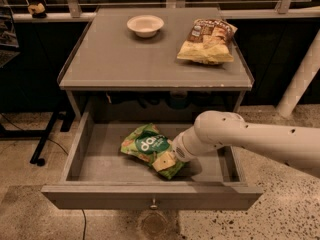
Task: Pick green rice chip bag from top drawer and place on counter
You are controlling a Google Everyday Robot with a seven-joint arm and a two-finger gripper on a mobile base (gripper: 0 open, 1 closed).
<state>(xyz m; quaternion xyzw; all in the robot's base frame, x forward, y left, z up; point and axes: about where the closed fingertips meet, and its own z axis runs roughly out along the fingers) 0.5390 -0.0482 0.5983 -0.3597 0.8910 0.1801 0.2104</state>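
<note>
The green rice chip bag point(149, 149) lies inside the open top drawer point(150, 196), near its middle. My white arm reaches in from the right and its gripper point(175, 154) is down at the bag's right end, hidden behind the wrist. The counter point(125, 59) above the drawer is a flat grey top.
A white bowl point(145, 25) stands at the back of the counter. A yellow-and-brown chip bag point(207, 41) lies at the back right. A white post point(300, 79) stands to the right of the cabinet. A black stand's foot point(42, 144) is on the floor at left.
</note>
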